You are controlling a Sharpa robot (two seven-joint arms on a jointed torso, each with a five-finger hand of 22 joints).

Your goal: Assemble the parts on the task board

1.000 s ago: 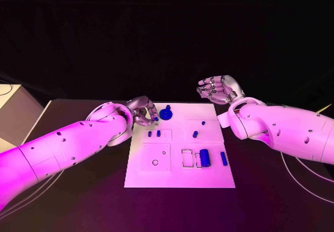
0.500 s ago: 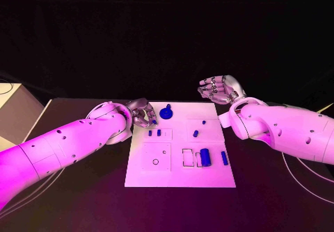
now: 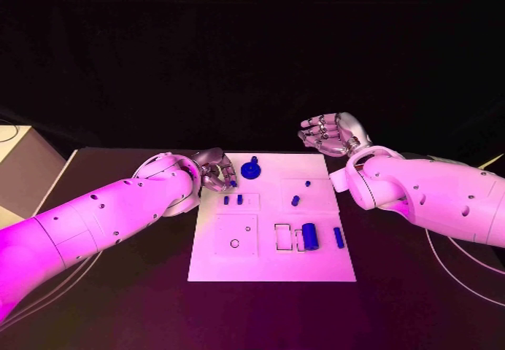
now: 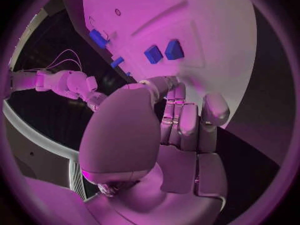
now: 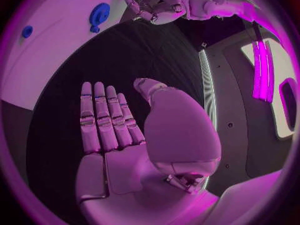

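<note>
The white task board [image 3: 271, 259] lies mid-table. A blue gear-shaped part [image 3: 252, 170] stands near its far left corner. My left hand [image 3: 217, 171] hovers just beside it with fingers curled in, and a small blue part [image 3: 233, 175] seems pinched at their tips; the left wrist view hides it behind my fingers [image 4: 181, 120]. Two small blue pieces [image 3: 233, 200] sit below the hand, also seen as blue pieces [image 4: 164, 52]. A blue block [image 3: 309, 236] and a blue bar [image 3: 338, 238] lie on the right. My right hand [image 3: 331, 135] is raised beyond the far right corner, its fingers [image 5: 103, 117] straight and empty.
A pale box [image 3: 21, 171] stands at the table's left edge. Thin cables [image 3: 463, 270] trail over the table under my right arm. Two more small blue pieces [image 3: 295, 200] [image 3: 307, 184] lie on the board's right half, and outlined recesses [image 3: 236, 235] mark its near half.
My left arm and hand have shifted very slightly by the gear. The right hand and the parts on the board have stayed where they were.
</note>
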